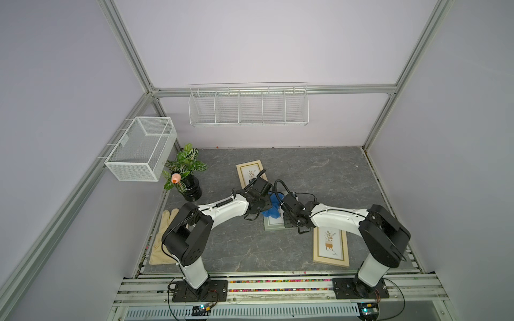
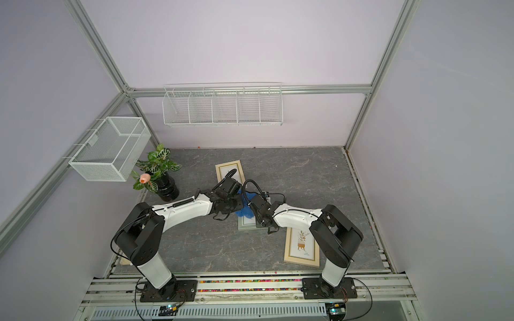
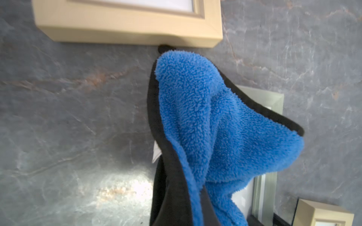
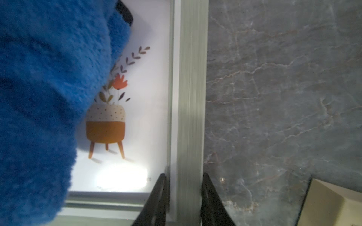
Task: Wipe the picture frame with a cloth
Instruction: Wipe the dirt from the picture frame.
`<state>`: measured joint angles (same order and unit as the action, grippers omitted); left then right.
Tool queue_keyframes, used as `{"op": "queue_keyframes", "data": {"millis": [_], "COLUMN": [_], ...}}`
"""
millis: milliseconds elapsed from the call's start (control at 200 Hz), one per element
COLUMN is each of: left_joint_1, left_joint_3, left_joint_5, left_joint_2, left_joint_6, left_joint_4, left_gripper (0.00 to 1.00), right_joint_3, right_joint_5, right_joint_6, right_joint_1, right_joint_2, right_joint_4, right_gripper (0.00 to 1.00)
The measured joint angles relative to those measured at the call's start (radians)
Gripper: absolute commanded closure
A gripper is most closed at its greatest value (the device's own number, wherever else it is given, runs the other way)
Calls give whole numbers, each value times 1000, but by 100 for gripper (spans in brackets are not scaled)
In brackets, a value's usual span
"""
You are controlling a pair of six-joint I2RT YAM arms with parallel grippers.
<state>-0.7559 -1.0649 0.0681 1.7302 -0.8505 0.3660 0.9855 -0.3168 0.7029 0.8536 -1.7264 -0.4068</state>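
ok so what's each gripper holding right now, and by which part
The left gripper is shut on the blue cloth, pinching a bunched part near its dark edge. The right gripper clamps the grey-green frame by one side rail, near a corner.

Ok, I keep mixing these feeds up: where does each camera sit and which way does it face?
Both top views: high over the front edge, looking down at the table; the left arm and right arm show whole.
Left wrist: on the left arm, looking along the left tool at the cloth it grips.
Right wrist: on the right arm, looking down the right tool, fingers either side of the grey-green frame rail.
Shared: both wrist views show cloth and that frame.
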Motion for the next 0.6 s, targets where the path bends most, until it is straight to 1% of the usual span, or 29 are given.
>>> {"op": "queue_keyframes", "data": {"millis": [110,250,315,485,600], "left_joint_1": [-68,-130,-138,-142,-135], "left_joint_3": [73,194,214,212,215], "left_joint_5": [-2,-8,-8,-40,-46], "left_joint_2": [-14,-80,-87,-60,-58], "left_joint_6": [-49,-138,-161,-190,-196], "left_joint_4": [-61,-170,-205,-271,-280], "left_gripper": [100,100,100,100,100], "right_joint_3": [0,0,0,0,0], "right_joint_5": [0,1,3,7,0], "right_joint_6": [0,-1,-3,-3,-3], "right_joint_1": [0,0,0,-3,-2], "right_joint_2": [0,0,0,0,0], "right_joint_4": [0,-1,-4,-8,-9], "right_gripper": [83,83,83,83,83]}}
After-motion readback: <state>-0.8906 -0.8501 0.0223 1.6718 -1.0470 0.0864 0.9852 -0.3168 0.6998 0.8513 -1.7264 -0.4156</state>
